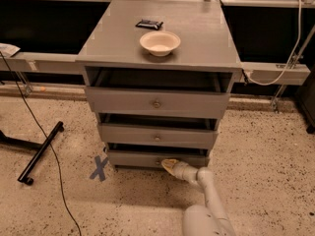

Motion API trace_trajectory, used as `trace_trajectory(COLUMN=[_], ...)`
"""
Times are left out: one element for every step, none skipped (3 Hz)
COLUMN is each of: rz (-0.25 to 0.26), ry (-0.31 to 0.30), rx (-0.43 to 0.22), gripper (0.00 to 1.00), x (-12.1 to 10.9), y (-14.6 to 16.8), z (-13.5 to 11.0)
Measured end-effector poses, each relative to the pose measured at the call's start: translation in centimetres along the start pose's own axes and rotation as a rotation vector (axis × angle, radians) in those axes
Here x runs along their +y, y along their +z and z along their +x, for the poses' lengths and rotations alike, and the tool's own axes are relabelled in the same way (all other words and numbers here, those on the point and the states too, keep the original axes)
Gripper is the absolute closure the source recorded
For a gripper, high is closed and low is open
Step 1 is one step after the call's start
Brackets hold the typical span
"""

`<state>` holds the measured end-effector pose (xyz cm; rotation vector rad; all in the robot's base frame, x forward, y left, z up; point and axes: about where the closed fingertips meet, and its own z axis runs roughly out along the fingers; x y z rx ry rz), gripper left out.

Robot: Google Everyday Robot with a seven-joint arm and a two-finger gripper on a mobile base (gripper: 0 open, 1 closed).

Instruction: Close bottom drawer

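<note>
Bottom drawer (133, 159), the lowest of three in the grey desk (197, 43), sits just above the speckled floor with its low front panel standing a little proud of the frame and a dark gap showing above it, so I'd judge it not fully home yet. The gripper (170, 165) is down at floor level, pressed against the right-of-centre part of that panel, with the pale arm reaching up to it from the near side. The gripper is closed.

The worry is the off-centre contact. A push to one side of the panel could rack the drawer in its runners and jam it part-way. The tip could also slide off along the smooth front, or ride upward and catch the middle drawer (157, 135), which also stands slightly out. A hard shove might rock the whole desk and shift the bowl (160, 42) on top. A straight, steady push seems the safest course.
</note>
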<state>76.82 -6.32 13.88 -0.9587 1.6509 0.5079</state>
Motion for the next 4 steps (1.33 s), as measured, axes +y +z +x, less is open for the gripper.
trace_trajectory(rz=[0.028, 0.028, 0.027, 0.033], ry=[-0.006, -0.006, 0.011, 0.085], rx=[0.012, 0.012, 0.001, -0.038], gripper=[1.0, 1.0, 1.0, 1.0], x=[-0.7, -0.7, -0.3, 0.0], y=[0.5, 0.5, -0.1, -2.0], z=[0.1, 0.1, 0.5, 1.2])
